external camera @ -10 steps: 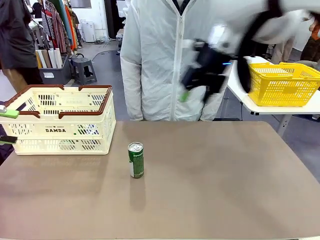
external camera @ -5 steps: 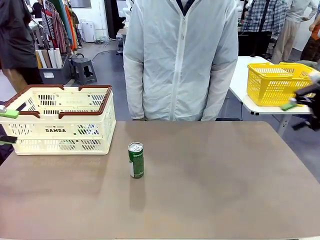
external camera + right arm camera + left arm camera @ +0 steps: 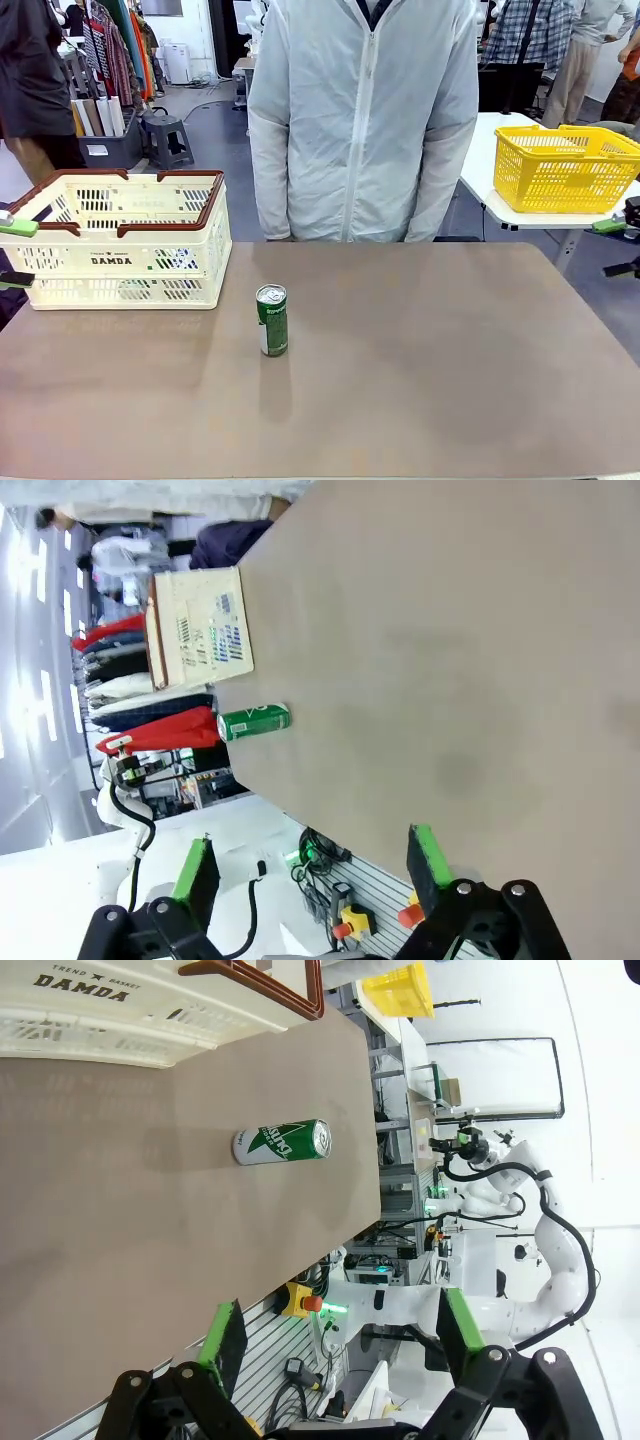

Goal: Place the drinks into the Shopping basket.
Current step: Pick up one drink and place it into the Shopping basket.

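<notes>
Green-padded fingers of the left gripper [image 3: 335, 1345] and right gripper [image 3: 312, 868] stand wide apart, holding nothing. One green can [image 3: 271, 320] stands upright mid-table, near the cream basket [image 3: 120, 250] on its left. Best approach, I judge: the nearer left arm grasps the can's middle squarely, lifts clear of the rim.

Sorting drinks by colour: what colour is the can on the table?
Green can with white logo, clearest in left wrist view.

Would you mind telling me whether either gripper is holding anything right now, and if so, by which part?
Nothing is held. The left gripper and right gripper are both open and empty; the green can stands untouched on the table.
</notes>
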Controlling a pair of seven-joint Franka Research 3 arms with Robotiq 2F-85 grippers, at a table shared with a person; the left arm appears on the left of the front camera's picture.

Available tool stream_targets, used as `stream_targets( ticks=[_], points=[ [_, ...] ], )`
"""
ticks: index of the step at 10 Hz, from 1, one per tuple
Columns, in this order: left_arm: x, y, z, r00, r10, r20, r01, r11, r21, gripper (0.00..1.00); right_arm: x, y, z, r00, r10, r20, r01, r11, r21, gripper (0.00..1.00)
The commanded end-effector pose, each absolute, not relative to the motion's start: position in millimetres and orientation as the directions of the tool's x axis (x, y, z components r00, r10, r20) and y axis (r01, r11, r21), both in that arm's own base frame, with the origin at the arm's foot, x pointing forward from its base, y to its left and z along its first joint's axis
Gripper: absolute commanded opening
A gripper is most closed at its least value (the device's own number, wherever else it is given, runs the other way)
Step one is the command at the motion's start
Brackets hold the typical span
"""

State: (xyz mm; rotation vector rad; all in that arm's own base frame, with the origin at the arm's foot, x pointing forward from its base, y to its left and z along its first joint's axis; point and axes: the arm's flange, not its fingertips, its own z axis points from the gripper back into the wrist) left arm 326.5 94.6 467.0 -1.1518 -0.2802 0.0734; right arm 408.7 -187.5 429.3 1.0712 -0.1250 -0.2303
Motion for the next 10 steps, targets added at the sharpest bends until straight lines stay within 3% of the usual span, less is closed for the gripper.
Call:
stream_targets(
  ticks=[1, 4, 5, 7, 8, 10],
  points=[
    [327, 93, 470, 0.960, 0.213, 0.180, 0.084, 0.395, -0.915, 1.00, 404, -184, 441, 0.971, -0.239, -0.016, 0.134, 0.487, 0.863, 1.00],
    [327, 95, 467, 0.963, 0.201, 0.181, 0.086, 0.409, -0.909, 1.00, 404, -184, 441, 0.971, -0.239, -0.016, 0.134, 0.487, 0.863, 1.00],
    [330, 73, 495, 0.962, 0.196, 0.187, 0.065, 0.503, -0.862, 1.00, 404, -184, 441, 0.971, -0.239, -0.016, 0.134, 0.487, 0.863, 1.00],
    [364, -50, 572, 0.980, 0.166, 0.108, -0.064, 0.783, -0.619, 1.00, 404, -184, 441, 0.971, -0.239, -0.016, 0.134, 0.487, 0.863, 1.00],
    [382, -104, 591, 0.993, 0.062, 0.102, -0.001, 0.859, -0.512, 1.00, 404, -184, 441, 0.971, -0.239, -0.016, 0.134, 0.487, 0.863, 1.00],
    [418, -206, 609, 0.998, 0.020, 0.063, -0.002, 0.964, -0.267, 1.00, 404, -184, 441, 0.971, -0.239, -0.016, 0.134, 0.487, 0.863, 1.00]
  ],
)
